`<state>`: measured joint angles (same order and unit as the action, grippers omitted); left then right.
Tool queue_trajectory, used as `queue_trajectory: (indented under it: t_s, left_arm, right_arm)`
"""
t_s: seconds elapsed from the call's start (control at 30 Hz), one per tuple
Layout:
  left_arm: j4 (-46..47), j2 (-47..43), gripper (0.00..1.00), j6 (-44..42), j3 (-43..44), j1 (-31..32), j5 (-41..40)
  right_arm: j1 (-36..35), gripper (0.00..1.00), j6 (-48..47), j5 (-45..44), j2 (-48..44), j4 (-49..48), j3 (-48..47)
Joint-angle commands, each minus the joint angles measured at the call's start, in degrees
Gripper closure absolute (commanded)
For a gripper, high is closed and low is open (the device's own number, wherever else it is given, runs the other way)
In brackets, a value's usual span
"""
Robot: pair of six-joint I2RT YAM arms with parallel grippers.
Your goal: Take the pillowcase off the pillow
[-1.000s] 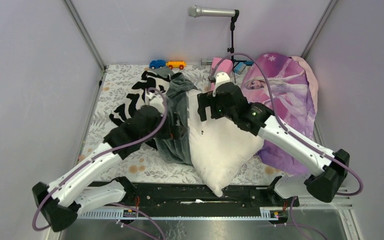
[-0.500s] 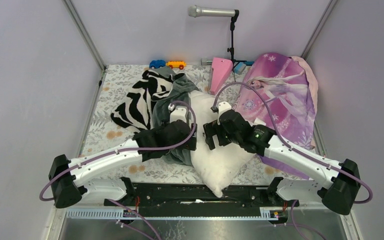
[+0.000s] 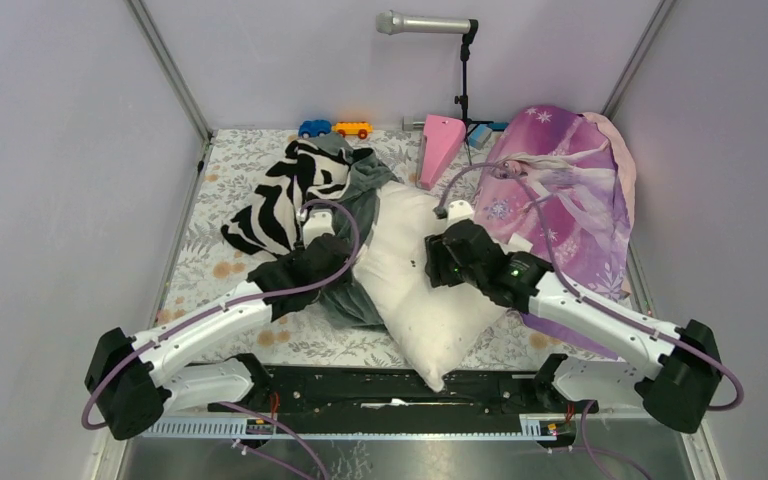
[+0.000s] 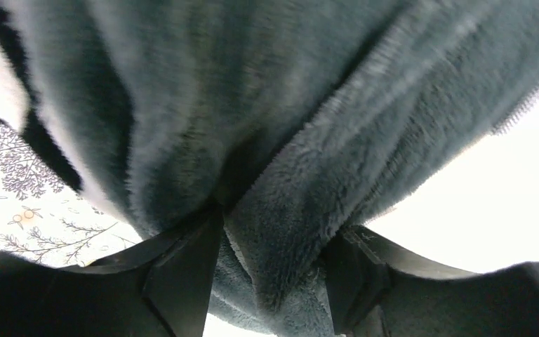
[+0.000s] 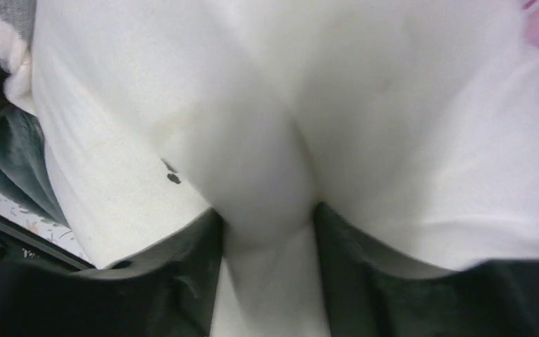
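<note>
From above, the left tool (image 3: 344,268) is mostly hidden under its own black wrist, so its jaws cannot be made out there. The left wrist camera is clearer. The left tool (image 4: 270,284) is clenched on a thick fold of the pillowcase (image 4: 309,140), with plush packed between its two fingers (image 4: 182,281). The close fabric fills most of that view, with a bit of its zebra-striped side and a corner of the flowered table (image 4: 14,210) at the left, and the white pillow at the right.

There is one pillowcase (image 3: 358,190). It lies bunched on the table (image 3: 210,270) at the pillow's left edge, zebra-striped on one side, and its near end is covered by the arm. I cannot tell whether any of the pillow is still inside it.

There is one pillow (image 3: 430,310). It lies bare and slantwise in the middle, with its near corner over the table's front edge. The right tool (image 3: 432,268) sits on its right half. In the right wrist view, the right tool (image 5: 267,281) is clamped on a pinched ridge of the white pillow (image 5: 365,105).

At the back stand two toy cars, one blue (image 3: 314,128) and one orange (image 3: 352,129). Next come one pink wedge (image 3: 442,148) and one microphone (image 3: 425,23) on a stand. On the far right is one princess-print fabric (image 3: 575,190), with its near edge behind the right arm.
</note>
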<state>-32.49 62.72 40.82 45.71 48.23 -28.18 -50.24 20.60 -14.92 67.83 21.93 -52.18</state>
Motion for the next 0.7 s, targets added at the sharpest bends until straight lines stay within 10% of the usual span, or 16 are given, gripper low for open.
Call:
queue_trajectory:
  t_s: [0.0, 0.13, 0.3, 0.57, 0.67]
  left_arm:
    - [-0.3, -2.8, 0.50, -1.0, -3.0, -6.9, -4.0]
    - [2.9, -10.1, 0.76, 2.4, -6.0, -12.2, -2.8]
    - [2.3, -20.4, 0.97, 4.7, -7.9, -21.1, -2.2]
    - [-5.4, -18.9, 0.96, -9.1, 9.3, -23.2, -2.0]
    - [-3.0, -17.7, 0.96, -11.9, 10.0, -23.2, 3.9]
  right_arm:
    - [7.8, 0.57, 2.4, -2.9, -5.1, 3.3, 3.4]
    - [15.3, 1.00, 2.5, -1.8, -10.0, 3.2, 4.7]
    - [18.7, 1.00, 4.1, -5.2, -15.6, 1.6, 4.7]
    - [19.0, 0.99, -0.1, 6.1, -15.0, -4.3, 2.9]
    - [19.0, 0.85, -1.7, 14.1, -12.1, -5.8, 1.5]
